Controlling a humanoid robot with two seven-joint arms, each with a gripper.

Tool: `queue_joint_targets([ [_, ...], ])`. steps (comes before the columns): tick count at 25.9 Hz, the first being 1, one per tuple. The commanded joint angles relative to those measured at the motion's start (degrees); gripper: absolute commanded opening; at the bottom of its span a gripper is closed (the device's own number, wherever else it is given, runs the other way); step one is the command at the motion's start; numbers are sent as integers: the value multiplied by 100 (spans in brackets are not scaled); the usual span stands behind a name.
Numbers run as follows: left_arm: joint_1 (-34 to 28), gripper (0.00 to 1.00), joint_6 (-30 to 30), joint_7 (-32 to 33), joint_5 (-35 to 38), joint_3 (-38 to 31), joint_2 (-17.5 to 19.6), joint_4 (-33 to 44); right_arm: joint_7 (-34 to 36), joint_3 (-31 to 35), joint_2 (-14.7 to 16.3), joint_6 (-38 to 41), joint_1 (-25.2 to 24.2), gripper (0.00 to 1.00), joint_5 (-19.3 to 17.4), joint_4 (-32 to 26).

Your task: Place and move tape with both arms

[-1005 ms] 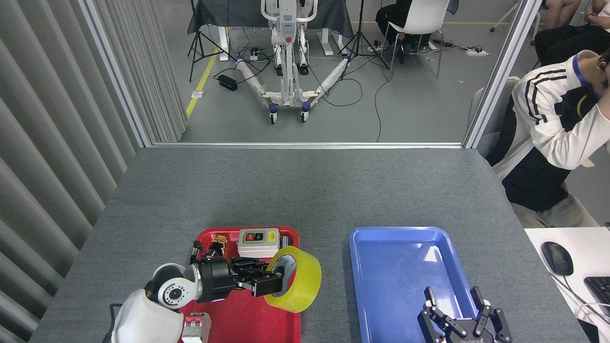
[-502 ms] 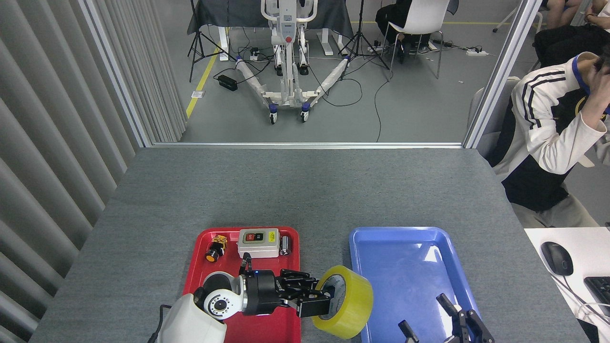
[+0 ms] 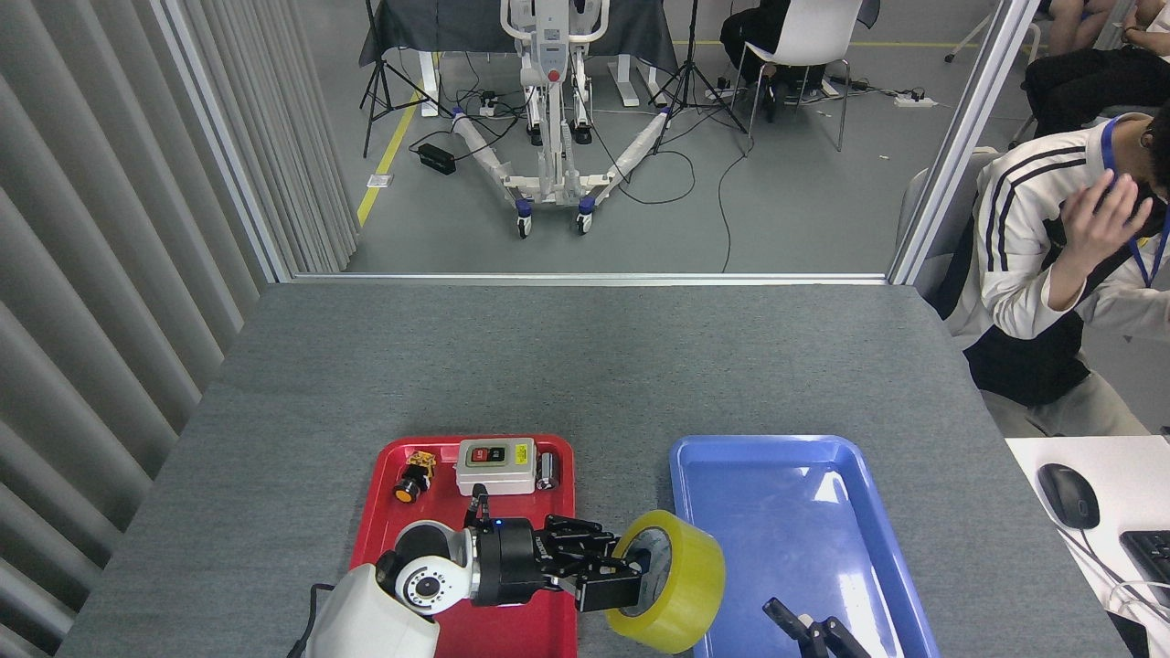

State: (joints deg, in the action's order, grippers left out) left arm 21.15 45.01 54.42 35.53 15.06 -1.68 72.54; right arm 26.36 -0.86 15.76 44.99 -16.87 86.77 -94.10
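The tape [image 3: 681,585], a wide yellow roll with a white core, hangs on its side above the gap between the red tray [image 3: 379,507] and the blue tray [image 3: 786,512]. My left gripper [image 3: 614,579] reaches in from the left and is shut on the tape, with fingers through its core and over its rim. My right gripper [image 3: 813,632] shows only as black finger parts at the bottom edge, over the near end of the blue tray; its state is unclear.
The red tray holds a white switch box [image 3: 495,464], a small yellow and black button [image 3: 413,473] and a small dark cylinder [image 3: 547,471]. A seated person [image 3: 1042,265] is beside the table's right edge. A white desk with a mouse [image 3: 1068,495] stands at right.
My left gripper carried the tape from over the red tray rightward to the blue tray's left edge. My right gripper moved toward the bottom edge. The person moved a hand.
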Motion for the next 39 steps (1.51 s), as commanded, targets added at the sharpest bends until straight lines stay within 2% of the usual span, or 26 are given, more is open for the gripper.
queue_joint_targets([
  [1, -14, 0, -1, -19, -11, 23, -78, 32, 10, -283, -117, 1, 26, 99, 25, 6],
  [5, -137, 0, -1, -19, -11, 23, -219, 41, 10, -468, -161, 1, 52, 94, 130, 6],
  [9, -278, 0, -1, -10, 7, 49, -271, 67, 10, -565, -161, 1, 105, 77, 262, 23],
  [11, -313, 0, -1, -10, 24, 49, -306, 76, 10, -565, -161, 1, 105, 59, 271, 23],
  [14, -339, 0, -1, -1, 51, 41, -412, 58, 1, -556, -117, 1, 105, 21, 385, 32],
  [15, -339, 4, -1, -1, 60, 32, -421, 50, 1, -556, -117, 1, 105, 15, 403, 41],
  [17, -331, 22, -1, -1, 60, -3, -430, 41, 1, -529, -117, 1, 87, 8, 403, 76],
  [19, -322, 29, -1, -1, 51, -12, -421, 76, 1, -521, -117, 1, 26, 6, 403, 41],
  [23, -322, 60, -1, -1, 42, -170, -412, 76, 1, -512, -90, 1, -45, 0, 394, 6],
  [25, -322, 68, -1, -10, 42, -241, -386, 76, 1, -494, -73, 1, -45, 0, 394, 6],
  [26, -322, 80, -1, -10, 33, -267, -429, 58, -8, -494, -64, 1, -45, 0, 394, 6],
  [27, -322, 96, -1, -10, 42, -328, -456, 41, -17, -494, -55, 1, -45, 0, 394, 6],
  [28, -322, 100, -1, -10, 16, -399, -491, 58, -17, -485, -47, 1, -36, 0, 394, 6],
  [31, -339, 100, -1, -10, -11, -495, -430, 111, -26, -468, -20, 1, -18, 0, 376, -12],
  [34, -392, 100, -80, -28, -37, -742, -263, 665, -61, -362, -3, -104, 26, 0, 376, -56],
  [37, -603, 100, -1187, -414, 33, -1032, 396, 1113, -544, -266, 50, -921, 192, 0, 323, -100],
  [39, -884, 99, -1469, -1073, 279, -1146, 599, 1254, -1299, -55, 68, -1150, 298, 0, 200, -170],
])
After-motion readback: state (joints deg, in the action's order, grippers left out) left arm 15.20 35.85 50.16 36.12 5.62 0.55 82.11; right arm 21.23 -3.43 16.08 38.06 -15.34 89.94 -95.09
